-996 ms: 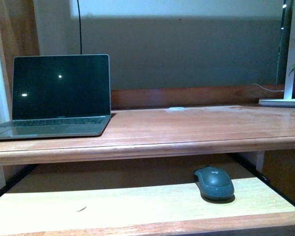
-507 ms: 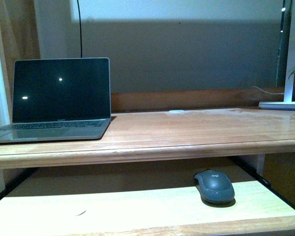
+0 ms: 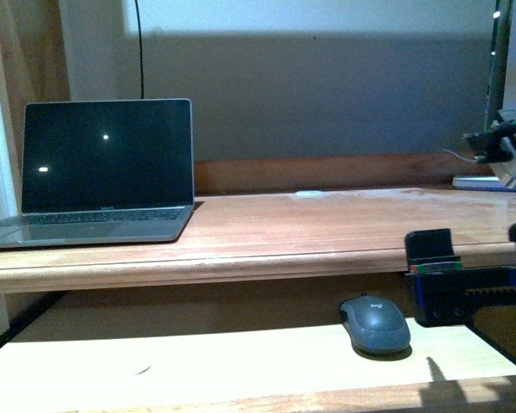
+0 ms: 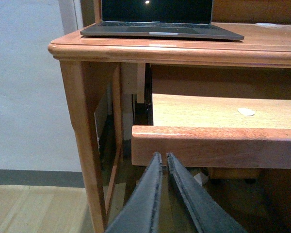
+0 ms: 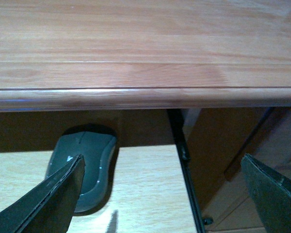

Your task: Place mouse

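From the front, the one new thing is the right arm. A second ago that side showed only bare wood; now the right fingers [image 3: 430, 245] have swung in at the right edge, level with the front lip of the desk [image 3: 327, 224]. The mouse [image 3: 376, 324] has not budged. It sits on the pull-out shelf [image 3: 198, 361] under the desk, lower than those fingers and a little toward the laptop [image 3: 103, 163], near them but not touching. I'd read this as the reach for the mouse only starting, with nothing gripped yet.

The left wrist camera shows the left fingers [image 4: 150, 194] pressed almost together with nothing between them. They hang low in front of the shelf's edge [image 4: 208, 145], off by the corner of the desk [image 4: 184, 51] where the laptop [image 4: 160, 26] stands. No mouse shows here.

The right wrist camera looks past the desk's lip [image 5: 136, 92] onto the shelf [image 5: 145, 184]. The right fingers [image 5: 58, 199] are spread wide and empty. The mouse [image 5: 87, 155] lies half behind one of them, not centred in the gap. My guess is they need to shift sideways and drop before closing.
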You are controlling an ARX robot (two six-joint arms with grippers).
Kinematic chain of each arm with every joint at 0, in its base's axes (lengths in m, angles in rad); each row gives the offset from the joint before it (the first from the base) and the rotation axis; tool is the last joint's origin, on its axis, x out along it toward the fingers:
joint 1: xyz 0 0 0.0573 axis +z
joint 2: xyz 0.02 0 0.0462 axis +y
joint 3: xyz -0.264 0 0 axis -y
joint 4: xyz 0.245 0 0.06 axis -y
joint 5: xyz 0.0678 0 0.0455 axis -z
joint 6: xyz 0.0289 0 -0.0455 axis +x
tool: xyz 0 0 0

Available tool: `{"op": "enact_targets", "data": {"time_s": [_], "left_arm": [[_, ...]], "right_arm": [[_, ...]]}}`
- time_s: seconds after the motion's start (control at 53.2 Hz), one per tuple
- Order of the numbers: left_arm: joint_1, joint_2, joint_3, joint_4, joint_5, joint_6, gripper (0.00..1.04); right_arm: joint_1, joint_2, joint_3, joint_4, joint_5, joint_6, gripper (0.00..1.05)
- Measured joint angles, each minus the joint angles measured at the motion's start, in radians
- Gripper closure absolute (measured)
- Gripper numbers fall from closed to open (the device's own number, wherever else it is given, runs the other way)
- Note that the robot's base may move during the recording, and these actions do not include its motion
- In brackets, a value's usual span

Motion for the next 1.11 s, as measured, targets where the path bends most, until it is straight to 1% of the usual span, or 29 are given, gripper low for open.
{"op": "enact_targets", "data": {"time_s": [0.075,0.132,0.225,0.244,0.263,0.282,0.376,0.395,0.47,0.489,0.545,0.77,1.109], "left_arm": [[0.0,0.0,0.0,0.0,0.0,0.0,0.79],[0.0,0.0,0.0,0.0,0.0,0.0,0.72],[0.0,0.0,0.0,0.0,0.0,0.0,0.54],[0.0,0.0,0.0,0.0,0.0,0.0,0.49],[0.0,0.0,0.0,0.0,0.0,0.0,0.47],[0.0,0.0,0.0,0.0,0.0,0.0,0.42],[0.0,0.0,0.0,0.0,0.0,0.0,0.24],[0.0,0.0,0.0,0.0,0.0,0.0,0.22],[0.0,0.0,0.0,0.0,0.0,0.0,0.07],[0.0,0.0,0.0,0.0,0.0,0.002,0.06],[0.0,0.0,0.0,0.0,0.0,0.002,0.08],[0.0,0.0,0.0,0.0,0.0,0.002,0.08],[0.0,0.0,0.0,0.0,0.0,0.002,0.08]], "right_arm": [[0.024,0.031,0.025,-0.016,0.004,-0.022,0.07],[0.035,0.045,0.035,-0.025,0.006,-0.03,0.07],[0.062,0.087,0.073,-0.061,0.018,-0.048,0.07],[0.066,0.096,0.081,-0.068,0.019,-0.05,0.07],[0.07,0.105,0.09,-0.074,0.022,-0.051,0.07],[0.073,0.114,0.098,-0.079,0.027,-0.052,0.07],[0.089,0.156,0.14,-0.113,0.04,-0.046,0.07],[0.091,0.163,0.148,-0.122,0.042,-0.042,0.07],[0.104,0.185,0.179,-0.156,0.057,-0.023,0.07],[0.108,0.19,0.186,-0.164,0.064,-0.019,0.07],[0.12,0.203,0.209,-0.195,0.079,-0.011,0.07],[0.148,0.275,0.291,-0.28,0.12,0.03,0.07],[0.142,0.381,0.416,-0.356,0.183,0.034,0.07]]}}
